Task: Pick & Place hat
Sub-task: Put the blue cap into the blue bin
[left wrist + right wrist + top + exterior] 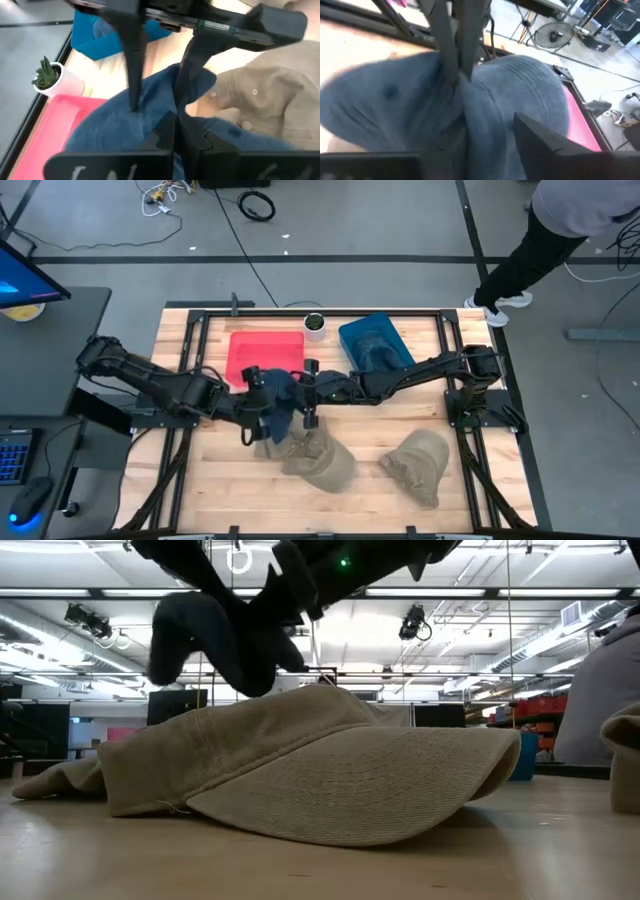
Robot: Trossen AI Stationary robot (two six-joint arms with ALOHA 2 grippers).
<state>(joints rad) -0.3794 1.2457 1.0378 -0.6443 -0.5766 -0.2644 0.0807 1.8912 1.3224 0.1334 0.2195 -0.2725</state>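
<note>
A blue denim hat [280, 392] hangs in the air between my two grippers, over the middle of the table. In the low view the blue hat [220, 640] shows dark, clear above a tan hat [300, 770] that lies on the wood. My left gripper [175, 131] comes from the table's left and is shut on the blue hat. My right gripper [157, 106] comes from the right, open, with a raised fold of the blue hat between its fingers. A second tan hat [420, 465] lies to the right. Another blue hat [377, 350] sits in the blue tray. My left gripper pinches a bunched fold of the blue hat's crown [172, 112] between its two fingers, coming at a downward slant from the table's left. The hat is lifted clear and sags slack around the fingers. My right gripper is open. One fingertip [134, 102] rests against the blue cloth, and the other finger [187, 80] stands against the raised fold; it comes from the table's right.
A red tray [262, 352] and a blue tray [395, 332] lie at the far side, with a small potted plant [314, 323] between them. A person's legs [520, 265] stand beyond the far right corner. A desk with a monitor [25, 285] stands to the left.
</note>
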